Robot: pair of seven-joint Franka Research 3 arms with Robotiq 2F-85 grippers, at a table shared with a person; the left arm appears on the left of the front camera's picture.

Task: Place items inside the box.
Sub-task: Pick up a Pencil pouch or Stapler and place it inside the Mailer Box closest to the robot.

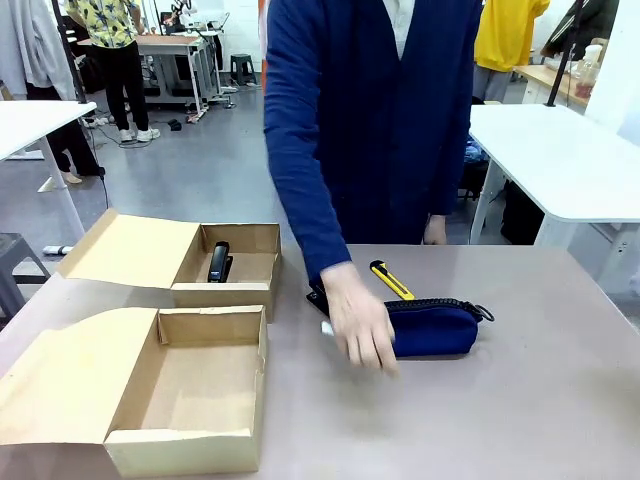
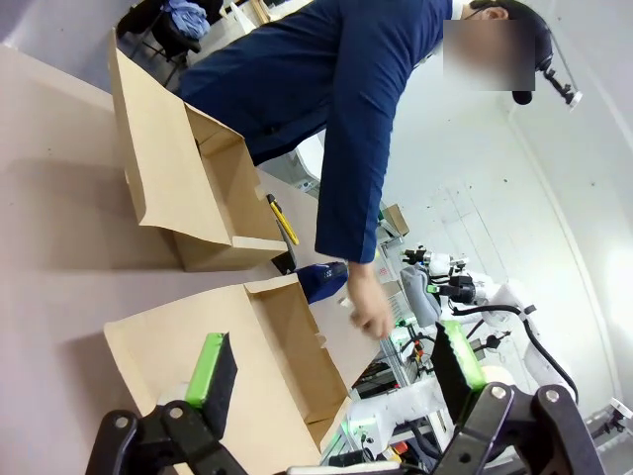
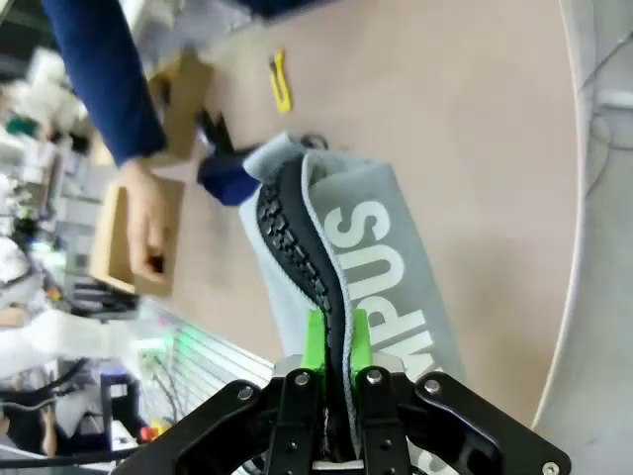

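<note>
Boxes: far cardboard box and near cardboard box stood open along the left edge of the tabletop, lids folded out to the left, the near one at the near left corner.
Stapler: black stapler lay inside the far cardboard box, toward its left side.
Pouches: navy zip pouch lay on its side around the middle of the tabletop; grey zip pouch, with white lettering, was held up clear of the tabletop.
Knife: yellow utility knife lay just behind the navy zip pouch, on the far-edge side.
Pen: white pen showed as a pale tip under the person's hand.
Person: hand in a navy sleeve, stretched from the far edge, covered the left end of the navy zip pouch.
Right claw: pinched narrow on the grey zip pouch, black zipper between the green pads.
Left claw: spread wide, holding nothing, off to the side of the near cardboard box.
</note>
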